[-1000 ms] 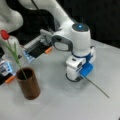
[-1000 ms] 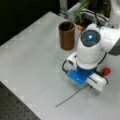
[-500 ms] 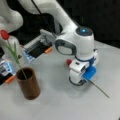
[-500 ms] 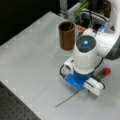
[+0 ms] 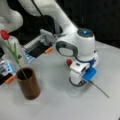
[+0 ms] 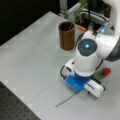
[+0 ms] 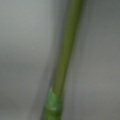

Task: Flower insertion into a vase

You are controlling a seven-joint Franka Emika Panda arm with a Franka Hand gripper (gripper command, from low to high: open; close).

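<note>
Arm update from benchside_bob: standing right by the rig, the big white arm (image 5: 75,47) has sunk a bit lower over the tabletop (image 5: 57,105) in the last second. It's only a small drop, but you can see it in both front views. Nothing else on there has budged.

Reply from potted_pete: where's the vase in all this? Anything in it?

benchside_bob: The vase (image 5: 28,86) is upright toward a front view's left and well apart from the arm. In a front view it's up top (image 6: 67,35), just behind the arm's head. It's already got one tulip (image 5: 5,34) in it, stem leaning on the rim and red bloom way above. So that one's done.

potted_pete: and the second flower?

benchside_bob: It's still flat on the tabletop. The second tulip (image 6: 106,71) has its red head sticking out one side of the arm and the bare end of its stem (image 5: 100,90) out the other. The pincer (image 5: 81,81) is down right on the middle of it, pretty much at the tabletop. The wrist view is just green stalk (image 7: 66,50) filling the frame, so it's super close.

potted_pete: clamped on it?

benchside_bob: Honestly can't tell, the fingers are tucked under the arm's own body. My read is that the drop is it settling in for the pickup, and nothing's lifted yet.
</note>
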